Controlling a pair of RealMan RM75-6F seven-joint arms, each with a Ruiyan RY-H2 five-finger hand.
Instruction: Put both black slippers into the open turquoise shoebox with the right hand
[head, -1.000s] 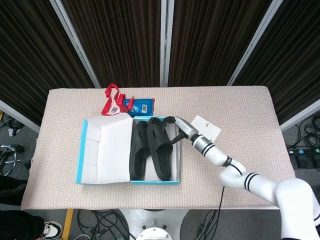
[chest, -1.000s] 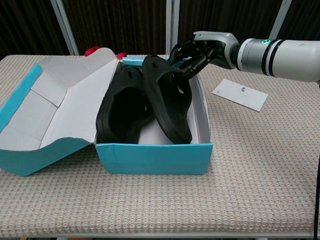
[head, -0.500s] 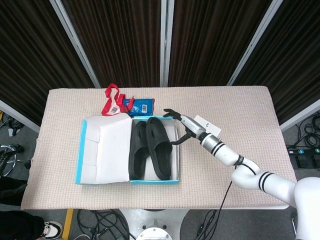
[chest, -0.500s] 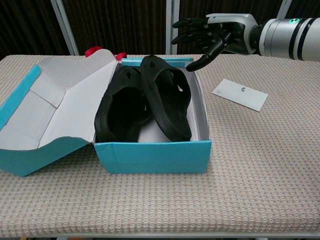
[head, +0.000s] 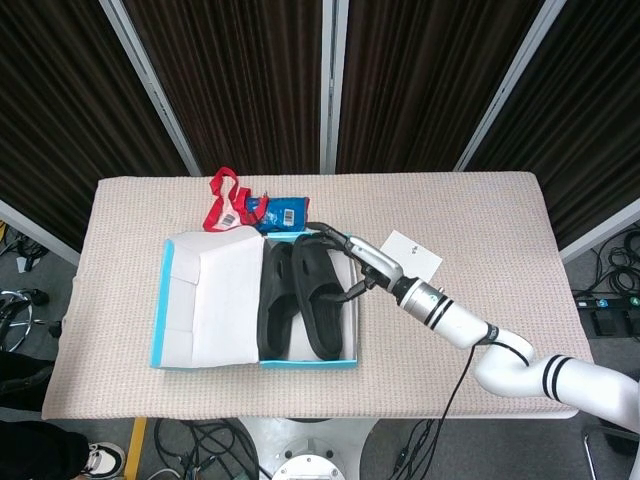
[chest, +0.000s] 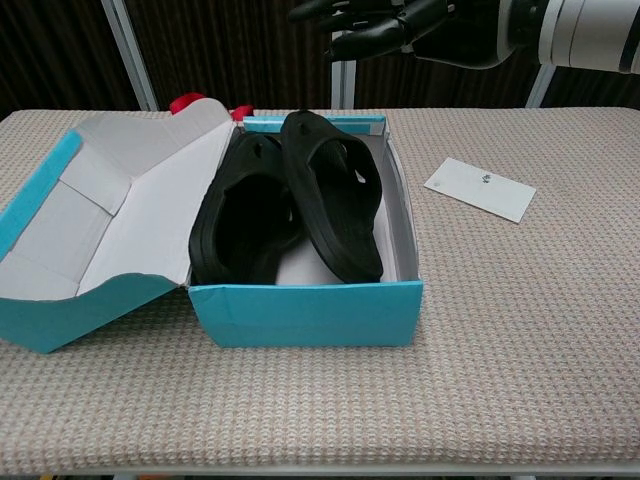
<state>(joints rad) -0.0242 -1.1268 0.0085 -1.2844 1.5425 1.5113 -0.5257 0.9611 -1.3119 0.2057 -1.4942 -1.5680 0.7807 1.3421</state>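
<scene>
Two black slippers lie side by side inside the open turquoise shoebox (head: 340, 364) (chest: 300, 315). The left slipper (head: 277, 298) (chest: 245, 215) sits against the lid side. The right slipper (head: 322, 295) (chest: 335, 195) leans on it, tilted, its toe at the box's far wall. My right hand (head: 352, 262) (chest: 385, 20) hovers well above the box's far end, fingers spread, holding nothing. My left hand is in neither view.
The box lid (head: 205, 297) (chest: 110, 215) lies folded open to the left. A white card (head: 412, 256) (chest: 480, 188) lies right of the box. Behind the box lie a red strap (head: 225, 200) (chest: 185, 101) and a blue packet (head: 282, 212).
My right hand has let go of the right slipper, opened, and risen above the box. The slipper lies in the box as before.
</scene>
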